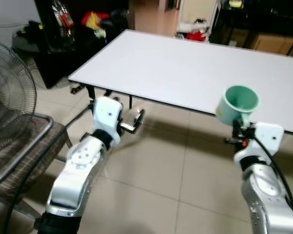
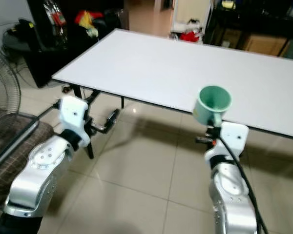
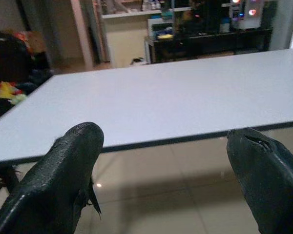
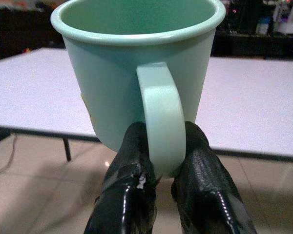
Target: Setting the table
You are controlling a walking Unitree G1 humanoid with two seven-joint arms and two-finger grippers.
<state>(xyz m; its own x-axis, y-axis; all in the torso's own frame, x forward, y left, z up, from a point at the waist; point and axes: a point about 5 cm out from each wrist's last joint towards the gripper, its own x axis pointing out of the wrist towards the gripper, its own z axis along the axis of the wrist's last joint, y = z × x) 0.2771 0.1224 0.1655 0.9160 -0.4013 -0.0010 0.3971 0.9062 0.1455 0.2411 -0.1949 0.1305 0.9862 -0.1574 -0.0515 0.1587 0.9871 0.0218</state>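
A pale green mug is held upright by its handle in my right gripper, which is shut on it just before the near edge of the white table. The mug's mouth faces up and it looks empty. My left gripper is higher than the table top, just off its near left corner, its two black fingers spread open with nothing between them. The table top is bare.
A standing fan and a chair with a dark checked seat stand at my left. Dark shelving with clutter lines the back left, more furniture behind the table. Tiled floor lies under me.
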